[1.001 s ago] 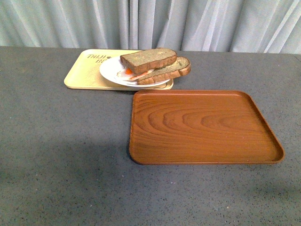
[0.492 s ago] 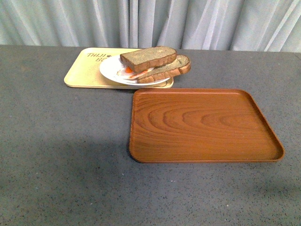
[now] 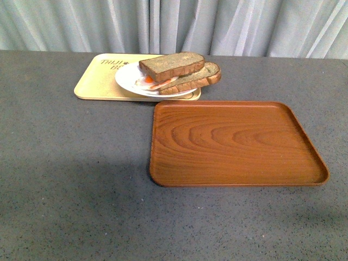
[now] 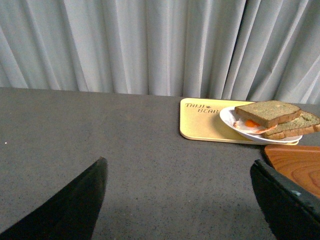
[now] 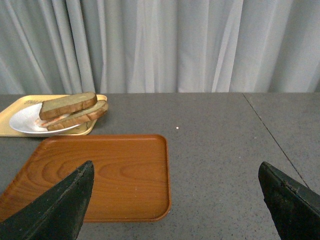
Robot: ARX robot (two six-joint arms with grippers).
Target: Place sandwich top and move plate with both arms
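Observation:
The sandwich top, a brown speckled bread slice, lies tilted on the fillings and a paler bottom slice on the white plate. The plate rests on the pale yellow bear tray at the back of the table. The sandwich also shows in the left wrist view and in the right wrist view. Neither arm shows in the front view. My left gripper is open and empty over bare table, well short of the plate. My right gripper is open and empty near the wooden tray's near right corner.
A brown wooden tray lies empty in the middle of the grey table, just in front of the plate. It also shows in the right wrist view and at the edge of the left wrist view. A grey curtain hangs behind the table.
The whole scene has shifted slightly up in the front view. The sandwich, plate and trays keep their places relative to one another.

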